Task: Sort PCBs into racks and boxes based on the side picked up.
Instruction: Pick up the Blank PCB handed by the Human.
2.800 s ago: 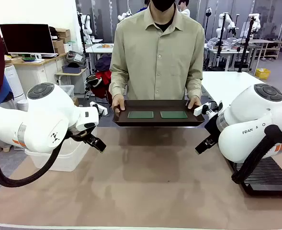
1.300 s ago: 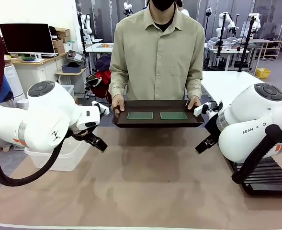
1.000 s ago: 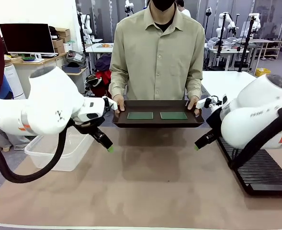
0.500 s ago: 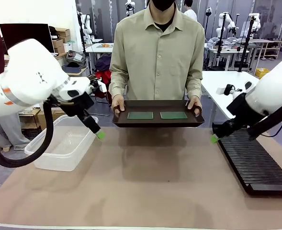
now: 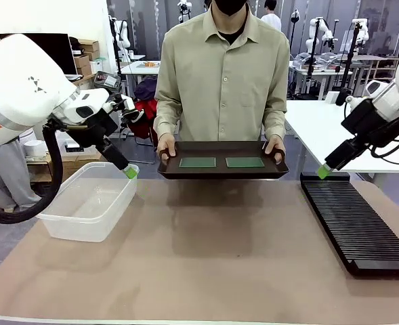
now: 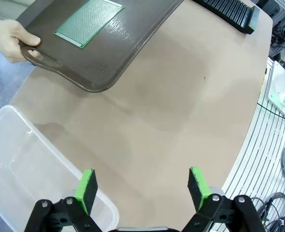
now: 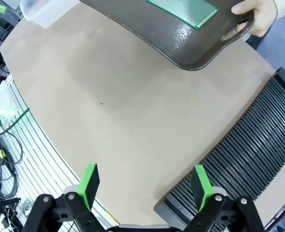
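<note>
Resting side by side on the tray [image 5: 219,173] a person [image 5: 221,81] holds at frame centre: two PCBs [image 5: 198,162]. Left jaws and right jaws spread, empty. Risk: thin boards may skid, or the tray waver, under a pinch.

Left gripper [image 5: 129,173] is hovering, jaws spread wide — fingers angling down. Right gripper [image 5: 323,171] is hanging likewise, jaws apart.
</note>
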{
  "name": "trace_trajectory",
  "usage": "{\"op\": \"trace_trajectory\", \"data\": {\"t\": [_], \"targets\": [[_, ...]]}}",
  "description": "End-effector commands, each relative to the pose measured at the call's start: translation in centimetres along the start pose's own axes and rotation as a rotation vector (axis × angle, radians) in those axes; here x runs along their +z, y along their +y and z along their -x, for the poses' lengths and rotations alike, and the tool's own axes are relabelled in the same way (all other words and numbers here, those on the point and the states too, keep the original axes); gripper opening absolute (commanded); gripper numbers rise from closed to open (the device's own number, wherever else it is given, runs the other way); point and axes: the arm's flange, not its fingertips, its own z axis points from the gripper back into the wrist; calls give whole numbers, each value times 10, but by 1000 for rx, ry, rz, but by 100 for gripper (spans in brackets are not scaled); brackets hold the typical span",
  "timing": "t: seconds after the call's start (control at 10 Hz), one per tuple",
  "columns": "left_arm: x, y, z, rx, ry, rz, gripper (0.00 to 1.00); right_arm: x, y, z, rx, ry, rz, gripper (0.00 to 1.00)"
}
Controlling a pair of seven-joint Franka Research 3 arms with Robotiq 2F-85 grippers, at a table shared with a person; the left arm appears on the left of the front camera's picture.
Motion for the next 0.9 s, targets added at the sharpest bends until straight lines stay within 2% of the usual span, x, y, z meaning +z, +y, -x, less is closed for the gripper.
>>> {"op": "trace_trajectory", "data": {"t": [0.0, 0.3, 0.4, 0.6, 0.7, 0.8], "targets": [[-9, -1, -1, -1, 13, 18, 100, -14, 5, 4, -11, -3, -6, 100], [-7, -4, -2, -8, 16, 1, 100, -7, 4, 3, -2, 15, 1, 100], [3, 1, -5, -81, -17, 90, 100, 8, -6, 1, 54, 5, -36, 100], [19, 13, -10, -113, -87, 187, 100, 32, -30, -2, 114, -74, -72, 100], [29, 15, -10, -153, -125, 188, 100, 43, -38, -4, 132, -113, -67, 100], [38, 18, -11, -187, -146, 118, 100, 53, -44, -5, 150, -151, -44, 100]]}}
